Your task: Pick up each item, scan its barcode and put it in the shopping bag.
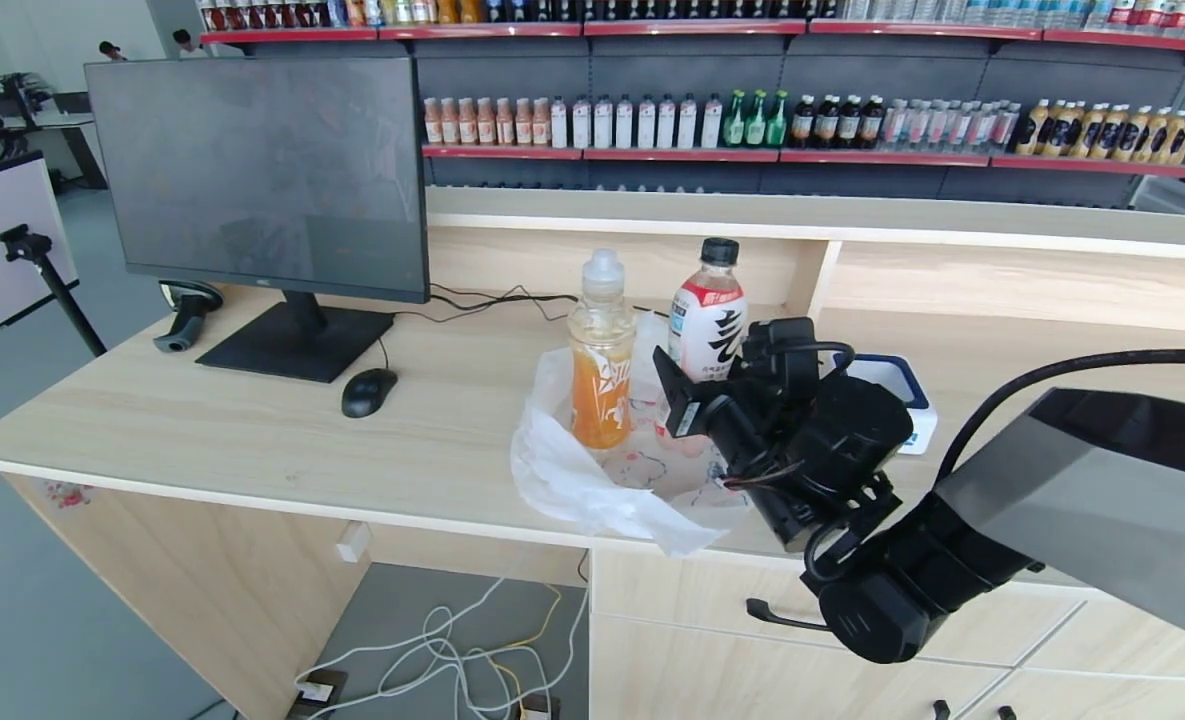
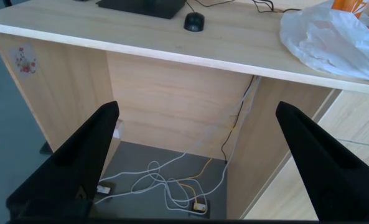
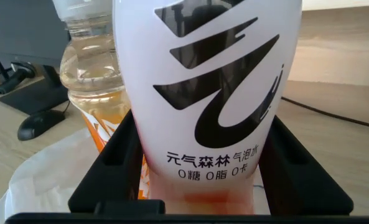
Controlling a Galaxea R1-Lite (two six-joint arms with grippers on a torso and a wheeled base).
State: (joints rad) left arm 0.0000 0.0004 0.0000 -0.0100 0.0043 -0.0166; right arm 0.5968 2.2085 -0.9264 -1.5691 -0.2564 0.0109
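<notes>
A white bottle (image 1: 709, 322) with a black cap and black-and-red label is held upright over the white plastic shopping bag (image 1: 572, 470) on the wooden counter. My right gripper (image 1: 684, 392) is shut on its lower body; in the right wrist view the white bottle (image 3: 203, 93) sits between the two black fingers (image 3: 112, 162). Just beside it stands an orange drink bottle (image 1: 601, 365) with a clear cap, on the bag. My left gripper (image 2: 196, 162) hangs open below the counter's front edge, nothing between its fingers.
A monitor (image 1: 267, 170) and a black mouse (image 1: 368, 391) occupy the counter's left half, with a handheld scanner (image 1: 184, 316) to the left of the monitor stand. A white-and-blue device (image 1: 900, 392) sits behind my right arm. Cables (image 2: 172, 183) lie on the floor under the counter.
</notes>
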